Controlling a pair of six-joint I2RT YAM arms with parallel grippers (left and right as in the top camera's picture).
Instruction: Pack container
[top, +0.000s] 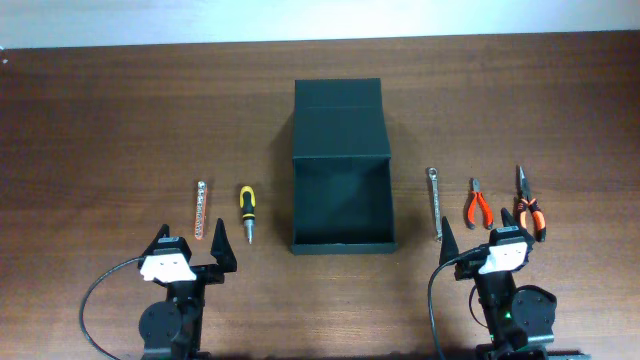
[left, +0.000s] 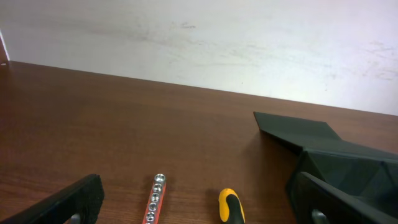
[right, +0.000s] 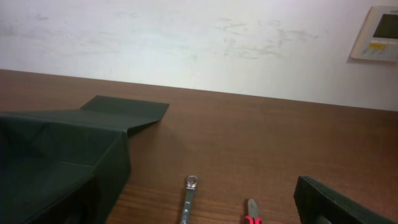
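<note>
The box (top: 340, 200) sits mid-table with its lid (top: 338, 105) flopped back, so tools can drop in. Left of the box lie a screwdriver (top: 246, 205) and a bit strip (top: 200, 208). Right of it lie a wrench (top: 435, 202) and two pliers (top: 478, 205) (each arm likely takes its own side). The left gripper (top: 192, 240) and right gripper (top: 490, 235) hang to either side of the box, jaws wide and empty.

Screwdriver (top: 246, 210), wrench (top: 435, 204), red pliers (top: 477, 196) on table (top: 100, 120)

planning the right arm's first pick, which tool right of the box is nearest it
The silver wrench, just right of the container; the small pliers and larger pliers lie further right.
</note>
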